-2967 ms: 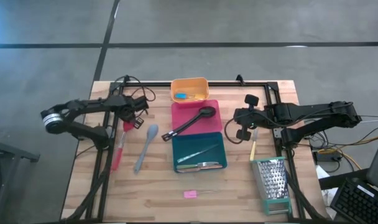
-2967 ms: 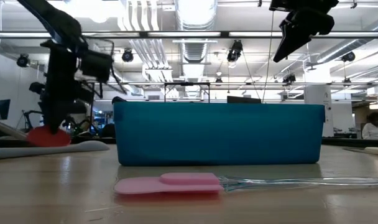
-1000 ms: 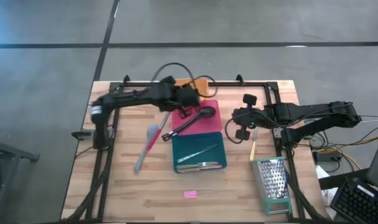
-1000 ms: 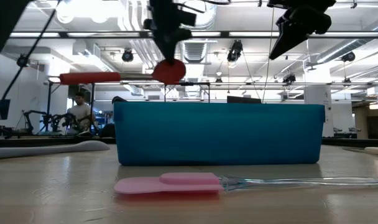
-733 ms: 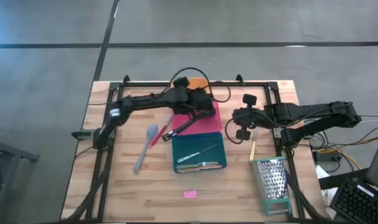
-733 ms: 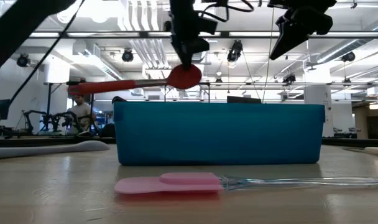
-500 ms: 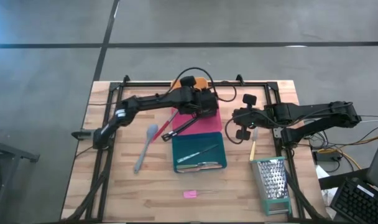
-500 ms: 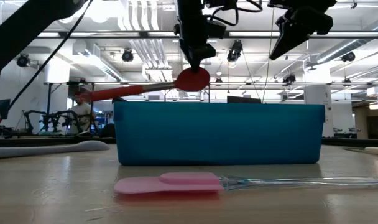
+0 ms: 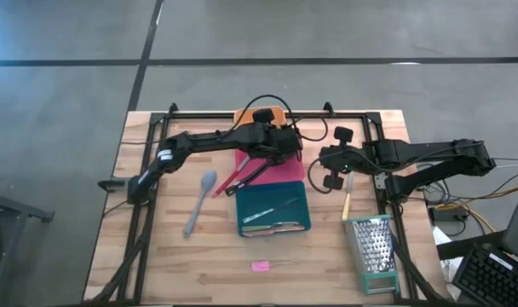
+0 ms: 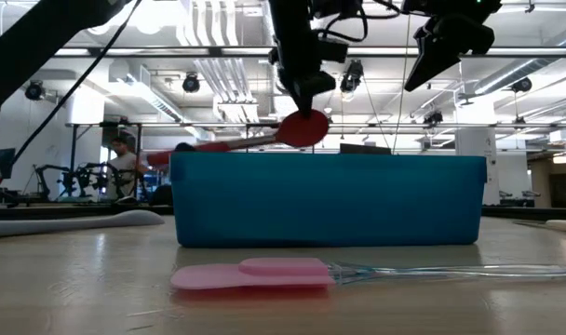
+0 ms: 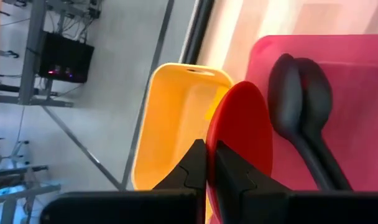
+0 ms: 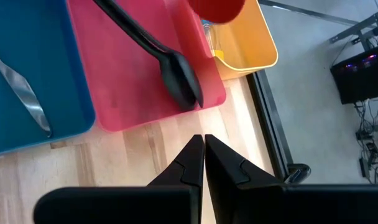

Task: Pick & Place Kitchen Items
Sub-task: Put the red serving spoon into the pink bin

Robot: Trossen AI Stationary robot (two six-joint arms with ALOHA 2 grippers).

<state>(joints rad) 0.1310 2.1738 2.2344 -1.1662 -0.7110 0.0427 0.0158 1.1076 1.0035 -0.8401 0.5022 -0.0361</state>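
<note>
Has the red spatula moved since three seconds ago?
Yes. The red spatula, then lying left of the grey spoon, is now lifted by the left gripper over the pink tray.

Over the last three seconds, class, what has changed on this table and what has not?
The left gripper, shut on the red spatula, lifted it off the table's left side and carried it over the pink tray. The right gripper, grey spoon, black spoon, teal tray and grater stayed put.

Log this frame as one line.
left claw: shut on red spatula, over pink tray | right claw: shut, idle
</note>
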